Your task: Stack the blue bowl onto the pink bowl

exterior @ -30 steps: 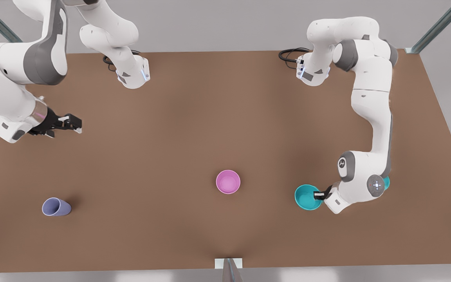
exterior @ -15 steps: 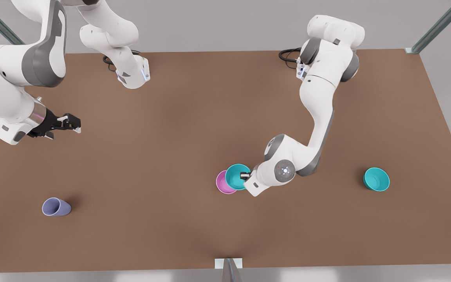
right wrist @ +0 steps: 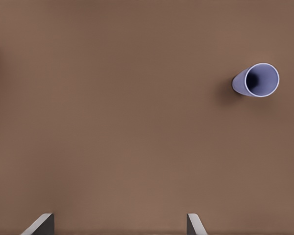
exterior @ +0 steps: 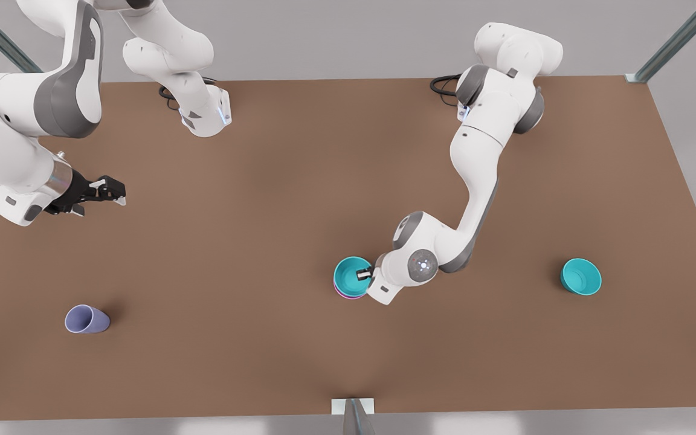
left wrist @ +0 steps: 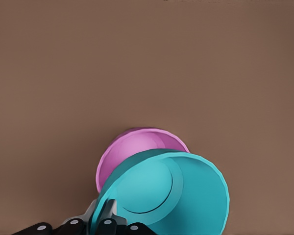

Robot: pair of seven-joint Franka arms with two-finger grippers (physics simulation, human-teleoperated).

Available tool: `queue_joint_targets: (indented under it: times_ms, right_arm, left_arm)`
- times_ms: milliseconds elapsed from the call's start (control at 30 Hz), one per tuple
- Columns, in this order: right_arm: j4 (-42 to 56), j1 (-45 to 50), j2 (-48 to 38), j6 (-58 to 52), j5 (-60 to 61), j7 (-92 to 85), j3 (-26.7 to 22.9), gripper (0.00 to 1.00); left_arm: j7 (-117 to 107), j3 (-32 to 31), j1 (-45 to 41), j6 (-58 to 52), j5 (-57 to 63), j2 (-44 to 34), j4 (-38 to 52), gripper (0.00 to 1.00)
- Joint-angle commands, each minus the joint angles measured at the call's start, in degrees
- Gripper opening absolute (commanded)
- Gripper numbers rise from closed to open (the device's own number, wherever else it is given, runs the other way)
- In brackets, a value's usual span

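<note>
Across the whole front view spreads the brown table (exterior: 263, 199), with both arm bases mounted along its far edge. The arm on the front view's right reaches down toward the middle of the near half, and its left gripper (exterior: 362, 274) is clamped on the rim of the blue bowl (exterior: 351, 275), one finger inside the wall and one outside, on the side of the bowl toward the front view's right. In the left wrist view the blue bowl (left wrist: 171, 193) is seen tilted, open side up, held over the pink bowl (left wrist: 132, 147) and overlapping most of it; whether the two touch cannot be told. In the front view only a thin pink crescent of the pink bowl (exterior: 345, 296) shows under the near-left edge of the blue one. The arm on the front view's left waits above the left edge of the table, with the right gripper (exterior: 112, 190) pointing toward the front view's right, well apart from every object; the right wrist view shows its two fingertips (right wrist: 41, 224) spread wide apart with nothing between them. A second turquoise bowl (exterior: 580, 277) sits upright on the table far to the front view's right, level with the stack. A lavender cup (exterior: 86, 318) lies near the near-left corner, its mouth tipped toward the front view's left; it appears also in the right wrist view (right wrist: 257, 80).
</note>
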Motion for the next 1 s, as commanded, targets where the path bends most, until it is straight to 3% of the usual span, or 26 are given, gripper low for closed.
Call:
queue_joint_targets:
  times_ms: [0, 400, 433, 467, 500, 600, 667, 767, 833, 867, 900, 967]
  right_arm:
    - [0.0, 0.0, 0.0, 0.0, 0.1, -1.5, -0.1, 1.00]
    - [0.0, 0.0, 0.4, 0.1, 0.1, -1.5, -0.1, 1.00]
    - [0.0, 0.0, 0.4, 0.1, 0.1, -1.5, -0.1, 1.00]
    - [0.0, 0.0, 0.4, 0.1, 0.1, -1.5, -0.1, 1.00]
    - [0.0, 0.0, 0.4, 0.1, 0.2, -1.5, -0.1, 1.00]
    - [0.0, 0.0, 0.4, 0.1, 0.2, -1.5, -0.1, 1.00]
    - [0.0, 0.0, 0.4, 0.1, 0.2, -1.5, -0.1, 1.00]
    - [0.2, -0.1, 0.4, 0.1, 0.2, -1.5, -0.1, 1.00]
    - [0.3, -0.3, 0.4, 0.1, 0.2, -1.5, -0.1, 1.00]
    - [0.5, -0.3, 0.4, 0.1, 0.2, -1.5, -0.2, 1.00]
    - [0.5, -0.3, 0.4, 0.1, 0.2, -1.5, -0.2, 1.00]
    - [0.5, -0.3, 0.4, 0.1, 0.2, -1.5, -0.2, 1.00]
  left_arm:
    - [-11.6, 0.0, 0.0, 1.2, -0.2, 0.1, 0.0, 0.21]
    - [-11.6, 0.0, -0.7, 2.0, -0.2, 1.1, -0.1, 0.21]
    - [-11.6, 0.1, -0.7, 2.0, -0.2, 1.1, -0.1, 0.27]
    - [-11.4, 0.1, -0.7, 1.9, -0.2, 1.1, -0.2, 0.70]
    - [-11.4, 0.1, -0.5, 1.9, 0.0, 1.1, -0.2, 1.00]
    - [-10.2, 0.2, 1.9, -5.6, 4.7, -1.5, -0.4, 1.00]
    - [-5.6, 0.3, 7.0, -24.5, 12.8, -12.1, -0.2, 1.00]
    - [0.3, 0.2, 12.3, -34.3, 15.6, -23.4, 0.0, 1.00]
    - [20.2, 0.3, 15.0, -40.9, 17.7, -28.1, 0.6, 1.00]
    - [30.2, 0.5, 15.1, -40.0, 18.9, -33.1, -3.2, 1.00]
    - [32.7, 4.5, 13.7, -32.8, 18.3, -40.7, -14.4, 1.00]
    - [32.9, 7.6, 12.5, -33.0, 13.4, -41.1, -14.8, 1.00]
